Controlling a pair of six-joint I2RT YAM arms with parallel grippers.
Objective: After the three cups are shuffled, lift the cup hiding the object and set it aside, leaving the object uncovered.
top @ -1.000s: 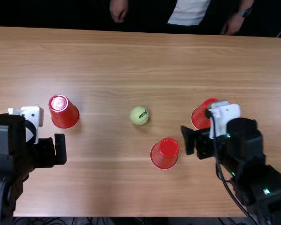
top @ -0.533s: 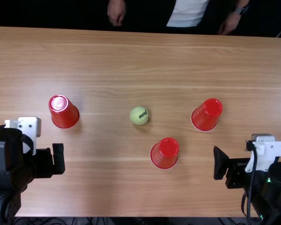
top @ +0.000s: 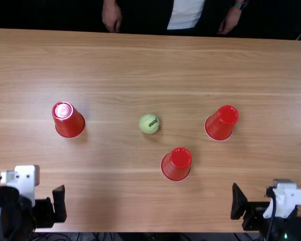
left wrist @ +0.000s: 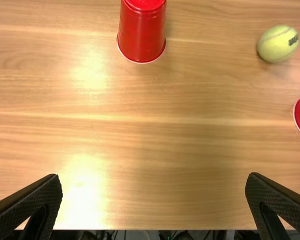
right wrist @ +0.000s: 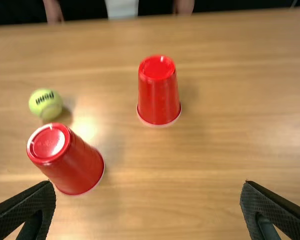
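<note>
though a red cup (top: 175, 164) stands near it, the ball (top: 149, 123) lies uncovered.

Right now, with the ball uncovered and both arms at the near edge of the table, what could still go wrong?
1. The tennis ball lies free on the flat table with nothing against it, so a small bump may send it rolling.
2. The near cup stands close to the ball. If the right gripper, now open, reaches forward, it may push that cup against the ball.
</note>
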